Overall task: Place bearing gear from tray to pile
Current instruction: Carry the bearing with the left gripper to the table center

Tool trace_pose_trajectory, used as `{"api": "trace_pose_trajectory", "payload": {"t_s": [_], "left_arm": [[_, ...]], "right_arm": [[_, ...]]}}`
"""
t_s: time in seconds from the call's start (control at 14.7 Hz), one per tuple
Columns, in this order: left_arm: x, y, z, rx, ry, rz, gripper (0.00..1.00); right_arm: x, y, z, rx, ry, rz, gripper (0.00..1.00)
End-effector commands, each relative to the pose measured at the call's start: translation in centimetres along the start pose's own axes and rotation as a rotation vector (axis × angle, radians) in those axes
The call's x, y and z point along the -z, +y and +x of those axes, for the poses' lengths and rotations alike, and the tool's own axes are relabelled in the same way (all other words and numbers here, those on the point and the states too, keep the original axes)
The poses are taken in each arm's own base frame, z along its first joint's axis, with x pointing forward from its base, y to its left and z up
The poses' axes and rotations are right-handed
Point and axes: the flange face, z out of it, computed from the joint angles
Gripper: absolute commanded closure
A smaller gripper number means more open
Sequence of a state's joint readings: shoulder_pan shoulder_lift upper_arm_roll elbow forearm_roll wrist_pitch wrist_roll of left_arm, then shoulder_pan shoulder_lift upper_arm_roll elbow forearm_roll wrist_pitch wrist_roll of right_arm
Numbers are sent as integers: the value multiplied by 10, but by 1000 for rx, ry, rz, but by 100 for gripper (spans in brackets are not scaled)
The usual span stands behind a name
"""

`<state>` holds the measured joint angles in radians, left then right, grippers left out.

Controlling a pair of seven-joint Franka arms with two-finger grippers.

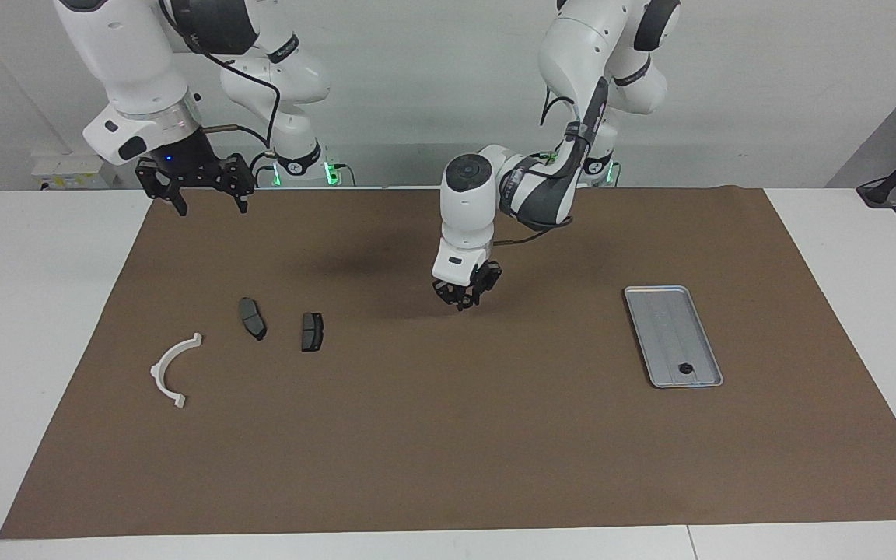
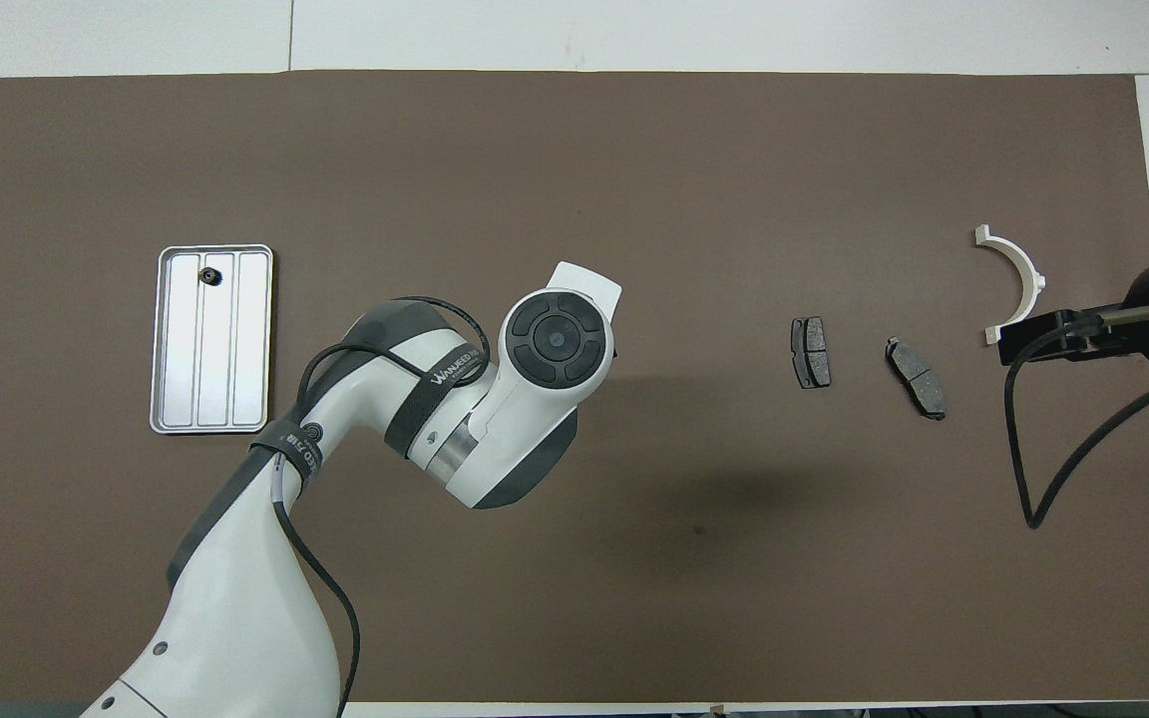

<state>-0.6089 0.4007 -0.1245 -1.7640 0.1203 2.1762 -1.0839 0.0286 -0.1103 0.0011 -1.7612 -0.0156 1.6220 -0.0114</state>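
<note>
The grey ribbed tray lies on the brown mat toward the left arm's end of the table, and also shows in the overhead view. A small dark bearing gear sits in the tray at its end farther from the robots. The pile lies toward the right arm's end: a white plastic arc and two dark brake pads. My left gripper hangs low over the middle of the mat, between tray and pile. My right gripper is open and empty, raised over the mat's end beside the white arc.
The brown mat covers most of the white table. The left arm's wrist hides its gripper in the overhead view. A black cable loops from the right arm over the mat's end.
</note>
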Motion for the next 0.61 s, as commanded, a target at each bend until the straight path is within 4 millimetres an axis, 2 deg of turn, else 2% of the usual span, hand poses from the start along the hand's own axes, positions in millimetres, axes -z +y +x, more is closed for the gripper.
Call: {"api": "trace_pose_trajectory", "payload": {"t_s": [0.0, 0.54], "left_arm": [[-21, -8, -9, 7, 26, -4, 100], [-41, -17, -24, -20, 34, -4, 100]], "right_arm": [[-4, 4, -9, -15, 13, 1, 0], [-11, 4, -6, -12, 29, 1, 0]]}}
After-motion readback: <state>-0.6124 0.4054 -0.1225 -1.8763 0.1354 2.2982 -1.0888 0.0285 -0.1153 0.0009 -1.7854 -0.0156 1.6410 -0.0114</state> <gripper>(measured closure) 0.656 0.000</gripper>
